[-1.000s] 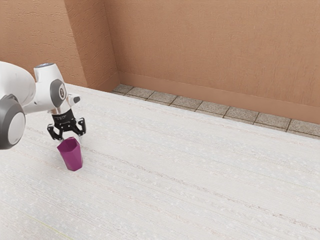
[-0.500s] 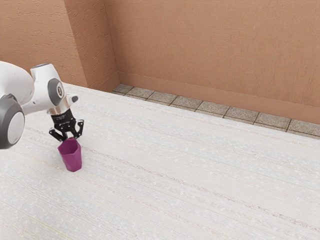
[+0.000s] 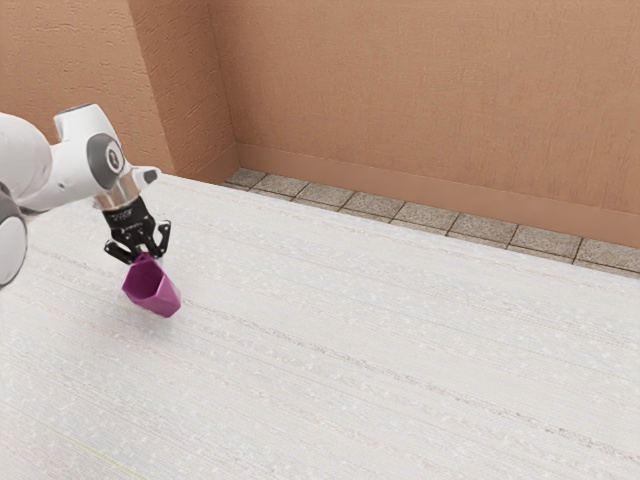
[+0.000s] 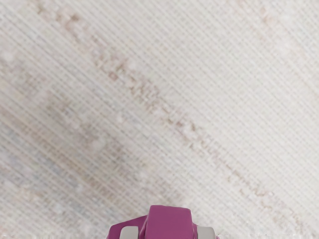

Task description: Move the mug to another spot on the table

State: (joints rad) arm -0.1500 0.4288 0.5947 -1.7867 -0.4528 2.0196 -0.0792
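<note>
The purple mug point(image 3: 152, 287) hangs tilted just above the white table point(image 3: 380, 330) at the exterior view's left, with its base swung toward the right. My gripper point(image 3: 138, 254) is shut on the mug's rim from above. In the wrist view the mug point(image 4: 164, 223) appears right under my hand, with a pale finger pad on each side of its wall, and the table's surface point(image 4: 159, 99) lies beyond it.
The table stretches wide toward the exterior view's right and front. Brown walls point(image 3: 420, 90) and a strip of floor tiles point(image 3: 450, 220) lie behind the table's far edge.
My gripper closed on the mug's rim and rose slightly. The mug, upright on the table before, now tilts and hangs a little higher and to the right.
</note>
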